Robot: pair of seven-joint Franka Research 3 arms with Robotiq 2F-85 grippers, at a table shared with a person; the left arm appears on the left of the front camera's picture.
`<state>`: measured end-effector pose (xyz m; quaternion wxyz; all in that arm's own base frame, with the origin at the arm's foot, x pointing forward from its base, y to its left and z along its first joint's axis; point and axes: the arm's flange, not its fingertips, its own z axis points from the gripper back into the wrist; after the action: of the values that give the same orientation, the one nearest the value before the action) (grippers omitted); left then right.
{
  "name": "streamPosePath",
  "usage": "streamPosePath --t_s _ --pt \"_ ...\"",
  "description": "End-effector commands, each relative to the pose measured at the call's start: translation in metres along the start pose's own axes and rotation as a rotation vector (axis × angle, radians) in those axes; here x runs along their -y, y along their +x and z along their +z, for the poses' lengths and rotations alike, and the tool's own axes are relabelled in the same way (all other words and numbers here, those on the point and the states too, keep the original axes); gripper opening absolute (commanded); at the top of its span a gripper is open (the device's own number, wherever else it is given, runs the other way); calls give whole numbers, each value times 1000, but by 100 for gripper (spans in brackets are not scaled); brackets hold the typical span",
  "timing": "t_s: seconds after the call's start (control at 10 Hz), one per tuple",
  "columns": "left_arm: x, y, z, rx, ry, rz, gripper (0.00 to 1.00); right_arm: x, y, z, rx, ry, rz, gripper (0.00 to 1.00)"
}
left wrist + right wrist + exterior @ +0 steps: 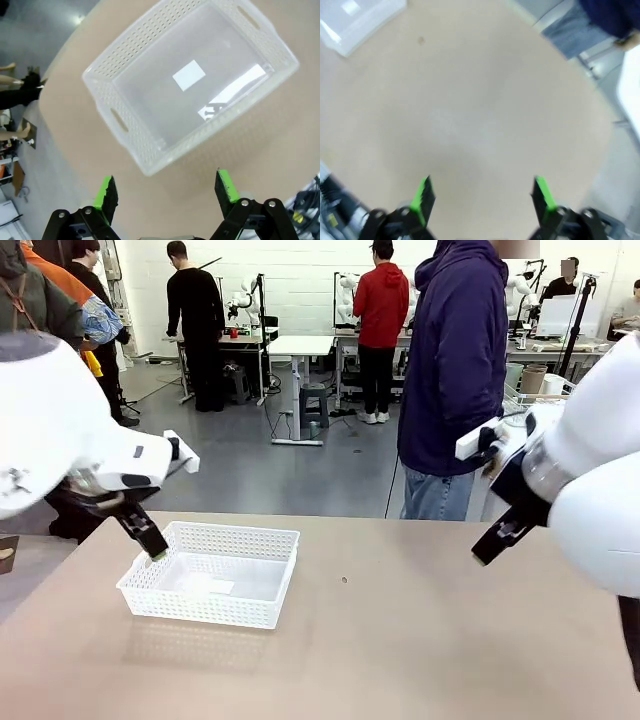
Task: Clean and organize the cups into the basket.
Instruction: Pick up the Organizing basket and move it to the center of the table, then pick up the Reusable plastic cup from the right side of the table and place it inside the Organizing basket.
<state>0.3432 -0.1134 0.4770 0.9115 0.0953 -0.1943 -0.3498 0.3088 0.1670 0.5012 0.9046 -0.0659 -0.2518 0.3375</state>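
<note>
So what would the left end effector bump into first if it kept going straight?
Most likely the white basket. The open left end effector points down toward its near wall, though depth is unclear, so it could reach the table beside it.

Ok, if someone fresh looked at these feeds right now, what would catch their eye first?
The white lattice basket on the table's left half stands out, with just a pale label on its floor. The left gripper hangs open by its left rim, and the right gripper is open above the table on the right. A person in a dark blue hoodie stands at the far edge.
</note>
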Motion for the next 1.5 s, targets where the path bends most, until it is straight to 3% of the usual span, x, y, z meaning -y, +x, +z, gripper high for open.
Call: streamPosePath --t_s 0.0,0.1,0.2,0.6,0.7,0.8,0.9,1.1,1.3,1.4 --pt "44 -98 11 32 36 -36 100 -63 -147 16 7 -101 -8 100" --pt "39 -100 5 58 111 47 100 -66 -148 14 3 -225 -24 100" --pt "1 -8 26 6 15 -13 100 -11 -8 35 4 -41 -2 100" --pt "1 -11 33 5 22 -7 100 -16 -14 50 -2 -78 -17 100" --pt "-39 -7 29 94 -474 126 100 -2 -21 46 89 178 -120 100" --pt "-62 -19 29 151 -891 220 100 21 -40 38 133 371 -276 100" --pt "-79 -36 24 175 -1137 285 100 46 -63 25 173 550 -397 100" --pt "-117 -47 -12 161 -1420 424 100 98 -99 -13 253 781 -644 100" --pt "-167 -58 -50 172 -1466 601 100 145 -133 -56 295 906 -858 100" --pt "-177 -88 -63 203 -1493 688 100 164 -165 -69 302 920 -932 100"
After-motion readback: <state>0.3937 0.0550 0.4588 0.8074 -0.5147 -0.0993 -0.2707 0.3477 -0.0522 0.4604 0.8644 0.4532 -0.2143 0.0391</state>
